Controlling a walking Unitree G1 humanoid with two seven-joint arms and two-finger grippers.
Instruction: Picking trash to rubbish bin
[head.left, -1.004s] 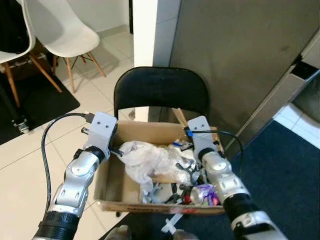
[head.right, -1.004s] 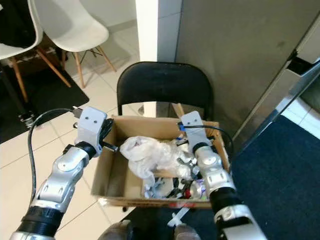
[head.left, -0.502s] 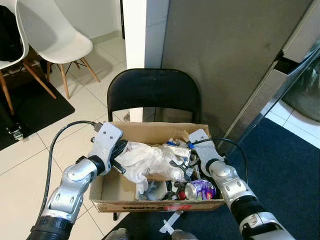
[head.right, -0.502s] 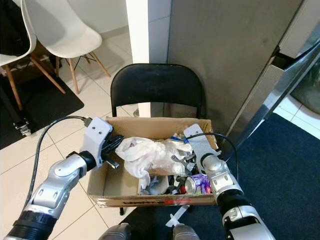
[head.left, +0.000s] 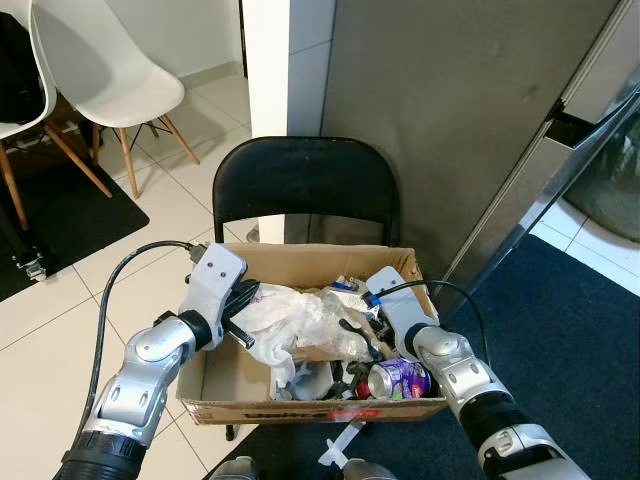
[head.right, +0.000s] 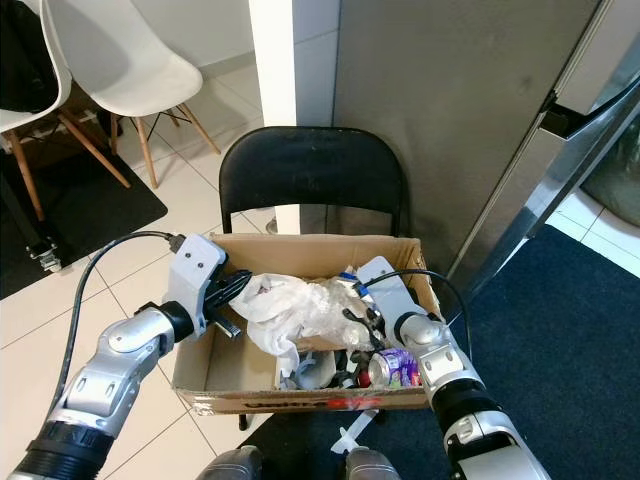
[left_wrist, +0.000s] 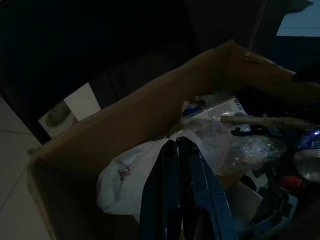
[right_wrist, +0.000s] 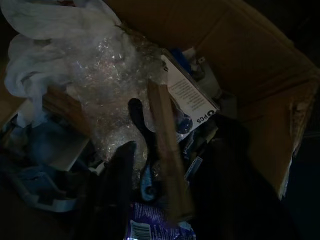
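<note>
Both grippers have sunk into the cardboard box (head.left: 300, 262) on the black chair (head.left: 305, 178): left gripper (left_wrist: 178, 165), fingers pressed together, nudges the white plastic bag (head.left: 275, 312); right gripper (right_wrist: 172, 165), spread wide, straddles a wooden stick (right_wrist: 167, 145). Trash is still in the box; a grasp seems next.

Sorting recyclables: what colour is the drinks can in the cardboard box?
Purple with a silver top; the can lies near the box's front edge, clearest in the left eye view.

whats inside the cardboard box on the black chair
The cardboard box holds a white plastic bag, crumpled clear wrap, a purple can, a printed packet and dark scraps. Whatever lies beneath that pile is covered.
</note>
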